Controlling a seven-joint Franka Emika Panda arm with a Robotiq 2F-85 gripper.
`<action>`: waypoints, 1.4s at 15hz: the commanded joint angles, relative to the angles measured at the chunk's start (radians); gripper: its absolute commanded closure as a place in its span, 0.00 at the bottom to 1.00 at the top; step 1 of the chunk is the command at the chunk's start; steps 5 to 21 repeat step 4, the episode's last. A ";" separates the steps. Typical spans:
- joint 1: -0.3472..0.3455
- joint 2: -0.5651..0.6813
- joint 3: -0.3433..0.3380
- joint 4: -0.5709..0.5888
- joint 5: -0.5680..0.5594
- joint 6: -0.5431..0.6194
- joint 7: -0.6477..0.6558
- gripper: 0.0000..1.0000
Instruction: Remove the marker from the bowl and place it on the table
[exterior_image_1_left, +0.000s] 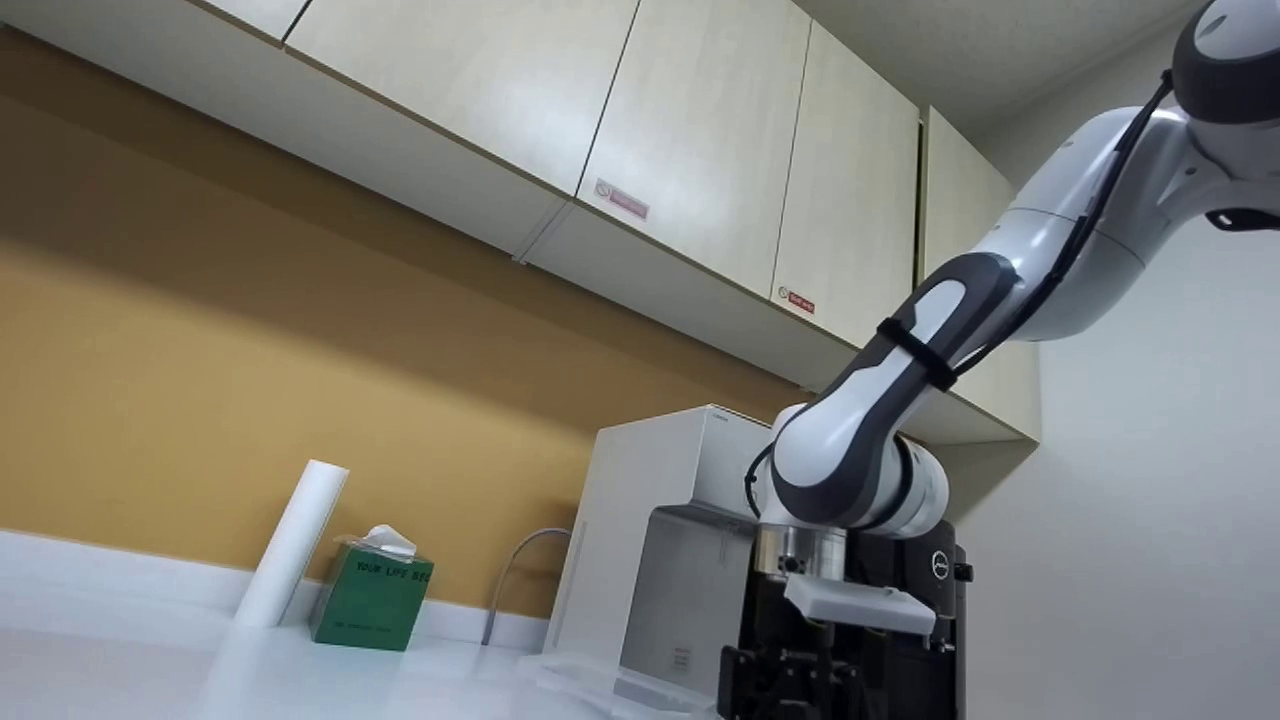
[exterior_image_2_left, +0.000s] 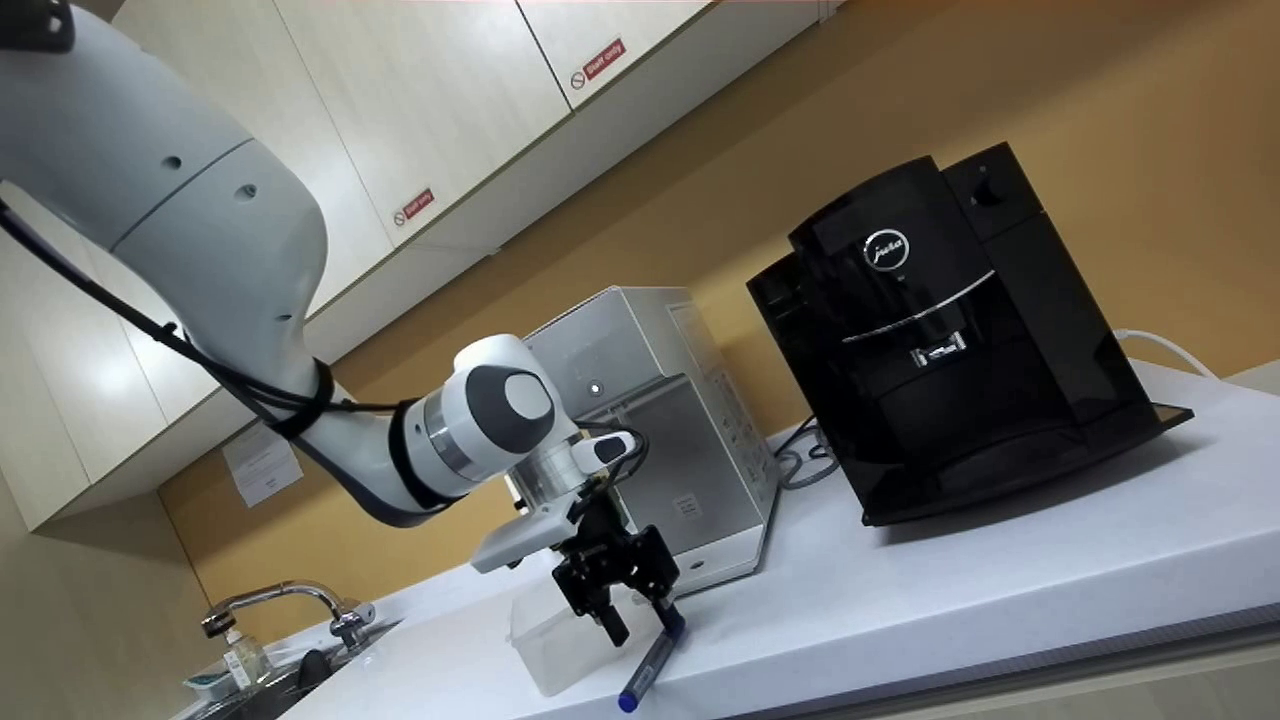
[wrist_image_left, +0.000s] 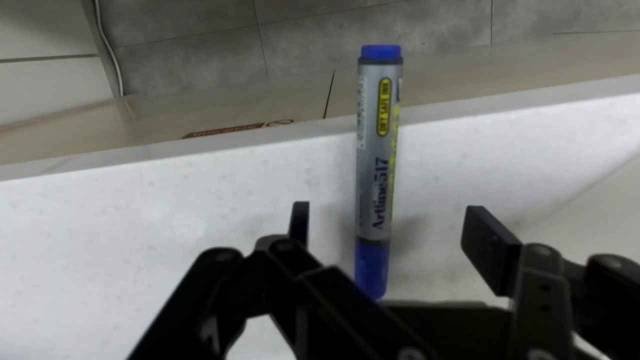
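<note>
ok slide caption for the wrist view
Open gripper astride a blue-ended marker at the edge of the pale table.

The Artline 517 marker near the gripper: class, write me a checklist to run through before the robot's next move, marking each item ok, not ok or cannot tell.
1. Artline 517 marker out of the translucent container: ok; it shows outside it.
2. Gripper open: ok; its fingers stand apart, one on each side of the marker in the wrist view.
3. Marker wholly within the edge of the table: not ok; its far end shows past that edge in the wrist view.
4. Marker resting on the table: cannot tell.
5. Marker free of the gripper: cannot tell; black gripper parts hide its near end.
</note>
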 joint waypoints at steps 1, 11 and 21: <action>0.008 -0.056 -0.006 0.010 -0.018 -0.007 0.050 0.00; 0.004 -0.126 -0.001 0.006 -0.034 -0.020 0.065 0.00; 0.004 -0.126 -0.001 0.006 -0.034 -0.020 0.065 0.00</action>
